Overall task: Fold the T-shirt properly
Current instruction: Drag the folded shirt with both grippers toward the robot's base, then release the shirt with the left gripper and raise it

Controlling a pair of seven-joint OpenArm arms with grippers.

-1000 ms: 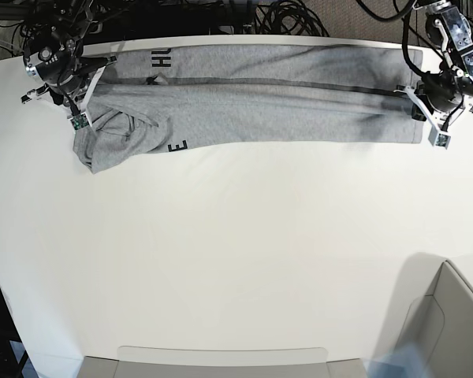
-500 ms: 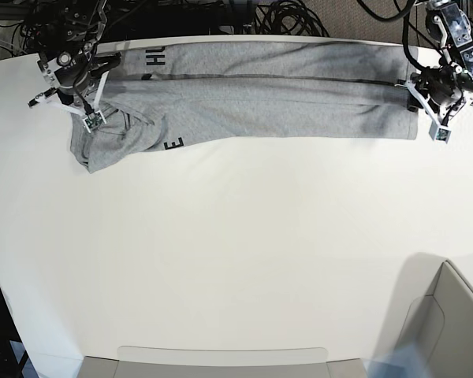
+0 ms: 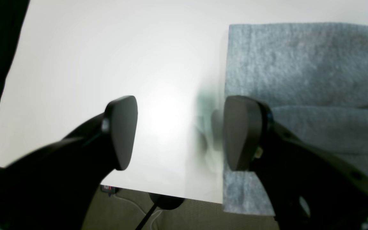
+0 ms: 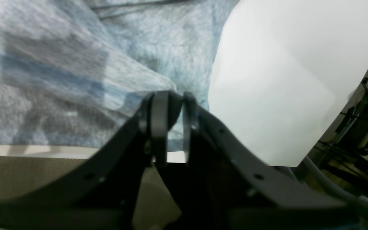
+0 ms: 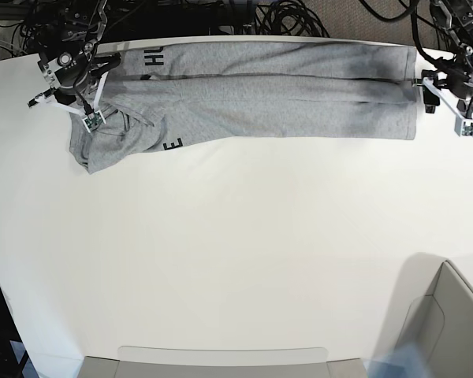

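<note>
The light grey T-shirt (image 5: 260,90) lies in a long folded band along the table's far edge, with black letters (image 5: 154,59) showing near its left end. My right gripper (image 5: 93,112) is at that bunched left end. In the right wrist view it (image 4: 171,107) is shut on a fold of the T-shirt (image 4: 75,64). My left gripper (image 5: 437,87) is just off the shirt's right end. In the left wrist view it (image 3: 180,132) is open and empty, with one finger (image 3: 241,131) over the T-shirt's edge (image 3: 299,64) and the other over bare table.
The white table (image 5: 236,252) stretches toward the front. A grey box (image 5: 449,323) stands at the front right corner and a flat tray (image 5: 221,358) at the front edge. Cables (image 5: 284,20) lie behind the far edge.
My left gripper has let go of the shirt's right end and moved right, off the cloth. The shirt stayed along the far edge. The right gripper keeps its hold and moved little.
</note>
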